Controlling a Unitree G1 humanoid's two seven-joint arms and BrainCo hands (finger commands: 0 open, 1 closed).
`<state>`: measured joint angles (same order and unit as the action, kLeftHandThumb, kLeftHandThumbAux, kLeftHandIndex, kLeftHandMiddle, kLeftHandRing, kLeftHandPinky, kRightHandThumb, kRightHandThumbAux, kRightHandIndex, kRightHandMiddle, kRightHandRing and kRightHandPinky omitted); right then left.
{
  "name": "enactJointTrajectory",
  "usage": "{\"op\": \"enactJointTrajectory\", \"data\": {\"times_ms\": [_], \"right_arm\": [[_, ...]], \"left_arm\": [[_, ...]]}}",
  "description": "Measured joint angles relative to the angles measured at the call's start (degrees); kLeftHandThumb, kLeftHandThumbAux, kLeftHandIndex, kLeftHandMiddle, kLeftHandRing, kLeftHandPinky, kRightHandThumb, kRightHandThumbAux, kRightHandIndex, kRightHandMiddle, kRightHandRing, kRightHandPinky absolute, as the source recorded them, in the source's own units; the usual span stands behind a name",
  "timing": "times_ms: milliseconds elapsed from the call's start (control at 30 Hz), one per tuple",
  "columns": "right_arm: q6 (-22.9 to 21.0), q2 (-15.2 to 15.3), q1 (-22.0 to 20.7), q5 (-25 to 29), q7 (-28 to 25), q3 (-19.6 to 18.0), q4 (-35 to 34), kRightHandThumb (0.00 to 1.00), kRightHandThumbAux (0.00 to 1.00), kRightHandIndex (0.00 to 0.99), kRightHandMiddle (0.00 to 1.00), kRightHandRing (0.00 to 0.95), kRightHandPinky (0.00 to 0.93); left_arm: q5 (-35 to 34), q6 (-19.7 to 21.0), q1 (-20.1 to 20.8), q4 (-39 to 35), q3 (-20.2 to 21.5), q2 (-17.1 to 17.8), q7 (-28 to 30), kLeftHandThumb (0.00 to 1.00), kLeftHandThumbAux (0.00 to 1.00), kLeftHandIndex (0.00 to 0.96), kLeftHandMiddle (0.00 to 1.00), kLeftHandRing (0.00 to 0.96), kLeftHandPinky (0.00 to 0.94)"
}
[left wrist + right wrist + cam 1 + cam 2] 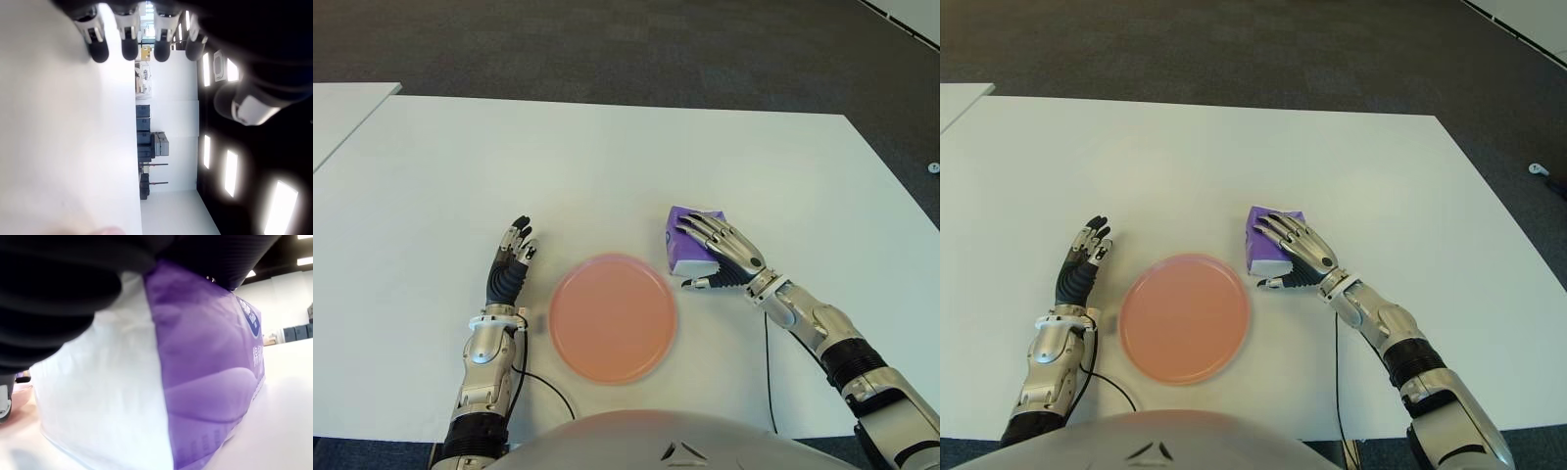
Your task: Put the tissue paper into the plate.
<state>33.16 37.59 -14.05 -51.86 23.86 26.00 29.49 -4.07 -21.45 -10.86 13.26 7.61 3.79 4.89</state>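
Sitting on the smooth white counter [607,157] is a soft purple-and-white tissue pack [686,242], plastic-wrapped and kinda boxy, just to the right of a round, flat salmon-pink plate [612,315]. The pack isn't on the plate, it's right beside the plate's upper right edge, on the counter.

The right hand [722,254] is draped over the top of the tissue pack, its metal and black fingers [697,227] spread across the purple wrap and the thumb down at the near side by the white end. Up close in the right wrist view the crinkly film fills the frame, purple [205,382] on one half and white on the other, with the hand pressed right against it, but the fingers are still open, not gripping the pack.

The left hand [512,260] shows just left of the plate, fingers straight and holding nothing.
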Motion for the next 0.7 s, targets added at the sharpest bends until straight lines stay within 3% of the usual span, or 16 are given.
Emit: {"op": "enactJointTrajectory", "data": {"times_ms": [700], "right_arm": [[0.0,-3.2,-8.4,2.8,1.5,2.9,13.5,0.248,0.415,0.0,0.0,0.0,0.0]], "left_arm": [[0.0,0.0,-0.6,-0.8,-0.2,-0.6,0.0,0.0,0.471,0.0,0.0,0.0,0.0]]}}
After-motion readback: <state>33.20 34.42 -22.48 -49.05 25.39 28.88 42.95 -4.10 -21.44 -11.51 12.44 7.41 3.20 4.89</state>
